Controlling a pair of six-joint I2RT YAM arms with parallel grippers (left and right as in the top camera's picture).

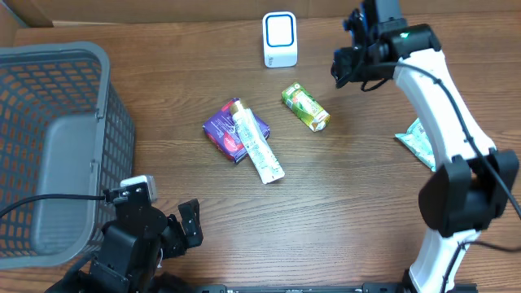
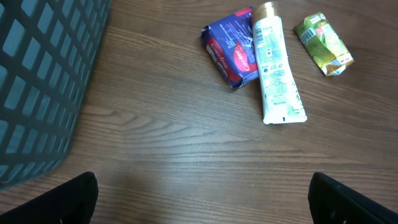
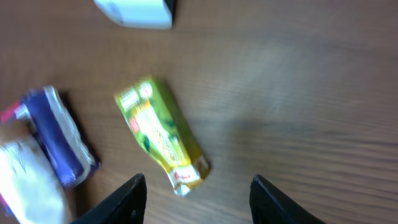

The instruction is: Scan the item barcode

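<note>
A wooden worktop (image 1: 342, 203) seen from above, with two robot arms, a few small grocery items and a scanner.

The right claw (image 3: 200, 186) hangs above the worktop near the far edge, to the right of the scanner. Its two dark fingers (image 3: 134, 199) stand well apart, released, with nothing between them and nothing touching them. On the wood below the claw lies a green pouch (image 3: 163, 134). It is flat on its side, one end pointing toward the scanner and the other toward the near right. From overhead, the right claw (image 1: 346, 69) sits just to the right of the green pouch (image 1: 305, 108), apart from it.

The scanner (image 1: 279, 38), a small white block with a blue-rimmed face, stands upright at the far middle of the worktop, near the pouch but not touching it.

To the left of the pouch lies a purple packet (image 1: 228, 130), with a white tube (image 1: 258, 146) resting slantwise across its right side. A teal packet (image 1: 417, 142) lies at the right, partly hidden by the right arm. A grey mesh basket (image 1: 49, 122) fills the left side.

The left claw (image 2: 202, 199) is raised at the near left, beside the basket. Its fingers (image 2: 81, 196) are spread as wide as they go and it holds nothing; only bare wood lies between them.
</note>
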